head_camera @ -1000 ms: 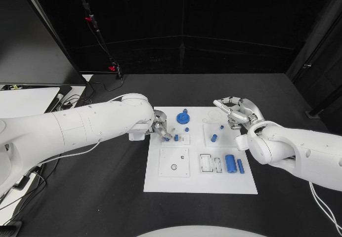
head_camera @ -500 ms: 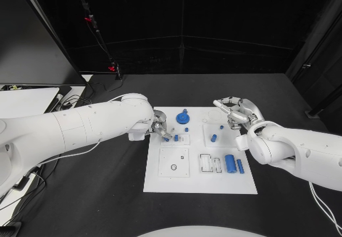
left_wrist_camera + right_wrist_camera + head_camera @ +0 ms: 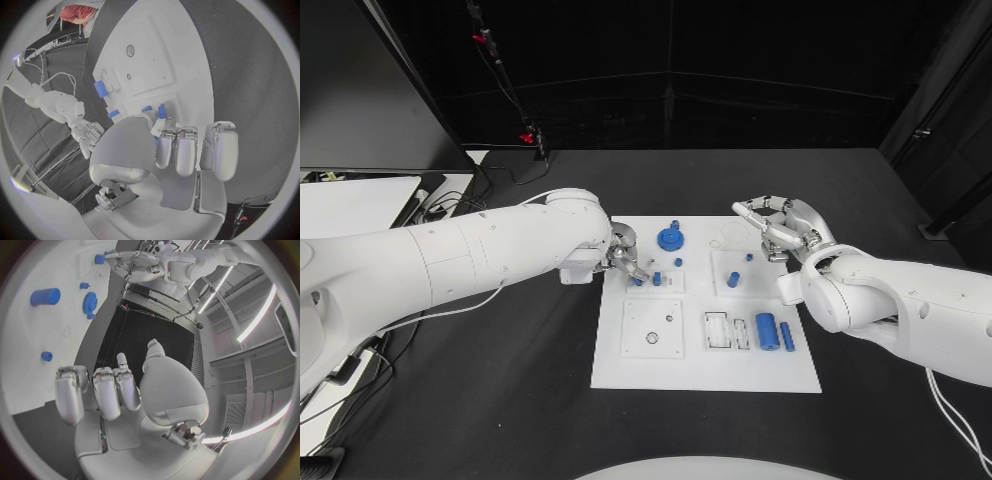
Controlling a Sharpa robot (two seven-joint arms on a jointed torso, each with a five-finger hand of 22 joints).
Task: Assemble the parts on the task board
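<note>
The board (image 3: 704,370) is laid flat at the middle of the black surface (image 3: 488,400). On its near right, a large cylinder (image 3: 766,329) is seen beside a thinner peg (image 3: 788,337). Farther back, the left hand (image 3: 623,262) is lowered over small parts (image 3: 656,279) at the board's left edge; whether one is pinched cannot be told. The right hand (image 3: 780,231) is held over the far right corner, fingers (image 3: 106,390) curled and empty. A gear (image 3: 671,239) sits farthest.
</note>
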